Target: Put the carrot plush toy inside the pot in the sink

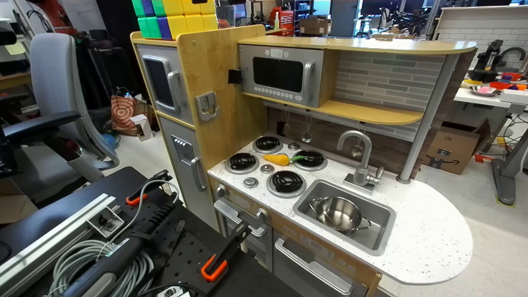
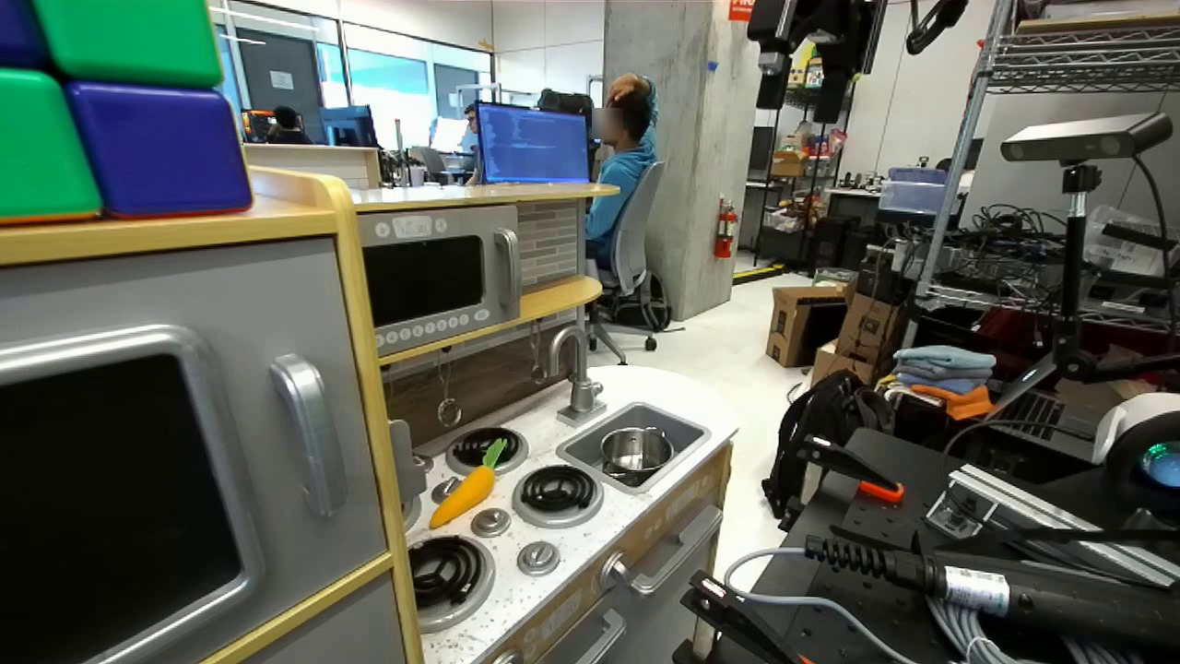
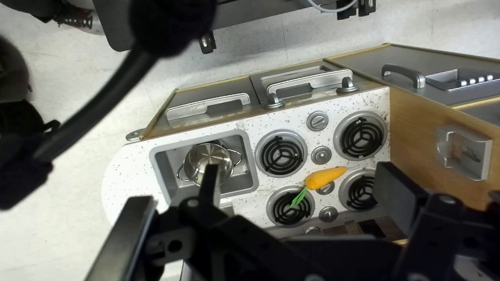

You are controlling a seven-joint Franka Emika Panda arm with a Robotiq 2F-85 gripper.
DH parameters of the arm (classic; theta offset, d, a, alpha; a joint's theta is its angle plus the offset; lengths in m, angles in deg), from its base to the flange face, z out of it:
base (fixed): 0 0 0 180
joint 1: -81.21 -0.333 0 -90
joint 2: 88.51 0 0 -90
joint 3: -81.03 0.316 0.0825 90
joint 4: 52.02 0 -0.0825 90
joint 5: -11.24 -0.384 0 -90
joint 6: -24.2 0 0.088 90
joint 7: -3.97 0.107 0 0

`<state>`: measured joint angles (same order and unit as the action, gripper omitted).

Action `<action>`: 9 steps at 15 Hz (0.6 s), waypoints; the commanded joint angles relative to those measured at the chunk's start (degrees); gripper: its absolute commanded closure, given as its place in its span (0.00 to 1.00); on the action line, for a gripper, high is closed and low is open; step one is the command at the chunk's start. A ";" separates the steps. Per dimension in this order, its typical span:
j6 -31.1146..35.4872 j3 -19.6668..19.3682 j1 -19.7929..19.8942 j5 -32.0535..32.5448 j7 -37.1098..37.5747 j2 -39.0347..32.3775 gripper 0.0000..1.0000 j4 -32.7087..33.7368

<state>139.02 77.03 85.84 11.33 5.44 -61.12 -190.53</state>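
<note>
The carrot plush toy (image 1: 279, 159) lies on the white counter among the black burners, its green leafy end over one burner. It also shows in an exterior view (image 2: 466, 496) and in the wrist view (image 3: 326, 178). The shiny steel pot (image 1: 338, 214) sits in the grey sink (image 1: 387, 233), seen also in an exterior view (image 2: 636, 450). In the wrist view, a finger partly covers the pot (image 3: 205, 156). My gripper (image 3: 299, 171) is open and empty, high above the counter, with the carrot between its fingers in the picture. It hangs at the top of an exterior view (image 2: 802, 92).
A silver tap (image 1: 363, 161) stands behind the sink. A toy microwave (image 1: 284, 74) and wooden shelf (image 1: 371, 112) overhang the counter's back. A tall wooden panel (image 1: 225, 95) borders the burners. A black table (image 1: 231, 272) with cables and clamps stands in front.
</note>
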 commanded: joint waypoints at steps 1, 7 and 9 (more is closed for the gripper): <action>4.79 0.89 0.87 -0.53 5.46 -4.16 0.00 -0.03; 20.61 4.02 2.35 1.70 24.71 -18.86 0.00 -3.17; 24.25 4.16 1.87 2.53 30.37 -24.52 0.00 -2.38</action>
<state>158.57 79.81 86.92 12.03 28.26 -77.65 -194.97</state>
